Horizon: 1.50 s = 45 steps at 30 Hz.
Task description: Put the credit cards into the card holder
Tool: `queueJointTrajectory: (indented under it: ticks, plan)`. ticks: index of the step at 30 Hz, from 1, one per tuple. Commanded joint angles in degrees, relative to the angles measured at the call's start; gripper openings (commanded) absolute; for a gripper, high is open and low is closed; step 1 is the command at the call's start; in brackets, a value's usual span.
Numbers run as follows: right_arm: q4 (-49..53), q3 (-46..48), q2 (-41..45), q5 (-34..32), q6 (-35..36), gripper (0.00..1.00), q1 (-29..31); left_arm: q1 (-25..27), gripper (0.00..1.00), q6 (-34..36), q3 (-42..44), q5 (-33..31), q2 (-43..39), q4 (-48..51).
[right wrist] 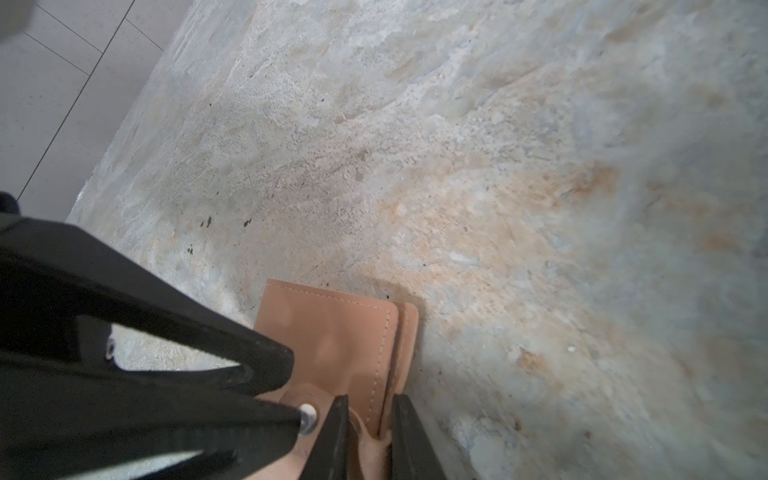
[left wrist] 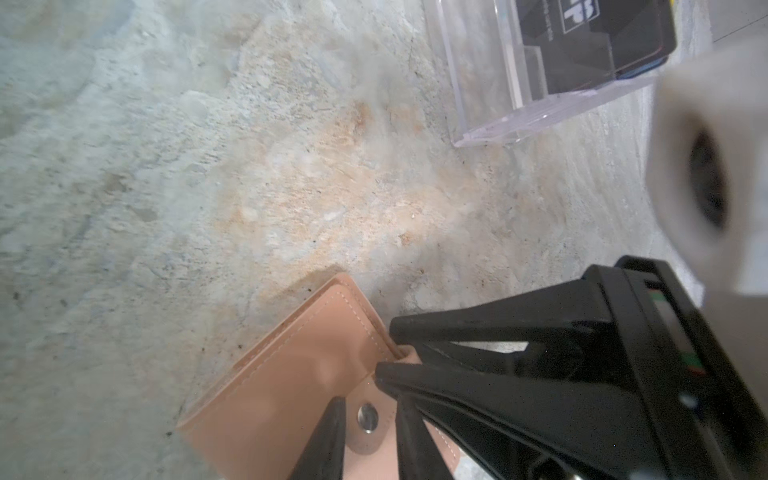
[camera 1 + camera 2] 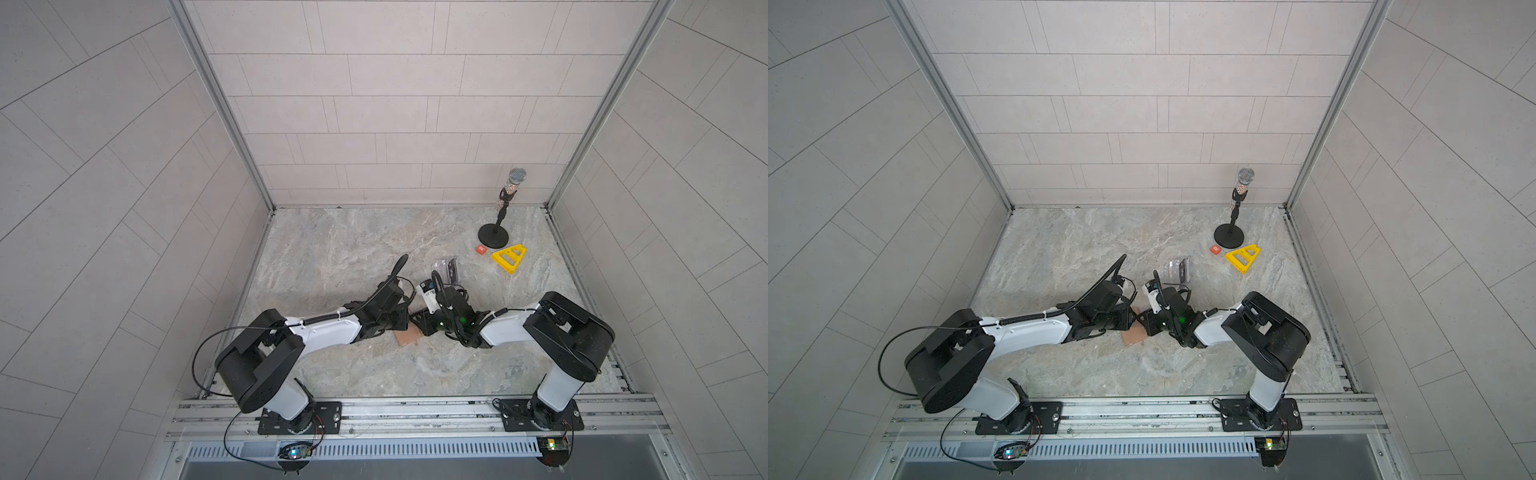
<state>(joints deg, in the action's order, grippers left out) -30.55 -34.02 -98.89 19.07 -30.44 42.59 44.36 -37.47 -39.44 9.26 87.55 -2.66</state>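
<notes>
The tan-pink card holder (image 3: pixel 409 336) lies on the stone table between both arms. In the left wrist view my left gripper (image 2: pixel 368 440) has a black finger on each side of the holder's snap tab (image 2: pixel 368 417) and is shut on it. My right gripper (image 1: pixel 370 432) is shut on the card holder (image 1: pixel 332 332), pinching its leather edge; the same jaws show clamped on a corner in the left wrist view. A black credit card (image 2: pixel 594 41) rests in a clear plastic box (image 2: pixel 490 83), with a blue edge under it. No other cards can be made out.
In both top views the clear box (image 3: pixel 446 270) sits just behind the grippers. At the back right stand a microphone on a round black base (image 3: pixel 493 236), a small orange tile (image 3: pixel 481 249) and a yellow triangular frame (image 3: pixel 510 257). Tiled walls enclose three sides.
</notes>
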Motion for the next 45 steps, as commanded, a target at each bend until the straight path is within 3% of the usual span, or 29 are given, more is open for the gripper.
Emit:
queueJointTrajectory:
  ticks: [1, 22, 45]
  plan:
    - [18.01, 3.17, -4.73, 2.82, 1.73, 0.20, 2.06, -0.32, 0.27, 0.39, -0.68, 0.43, 1.29, -0.77]
    - [21.29, 1.85, -4.64, 1.60, 3.06, 0.20, 2.06, -0.30, 0.16, 5.01, -0.63, 7.70, 3.66, 1.52]
    - [27.00, -1.03, -3.63, -0.22, 5.04, 0.28, 2.06, -0.26, 0.12, 4.40, 1.75, 7.14, 4.11, 4.02]
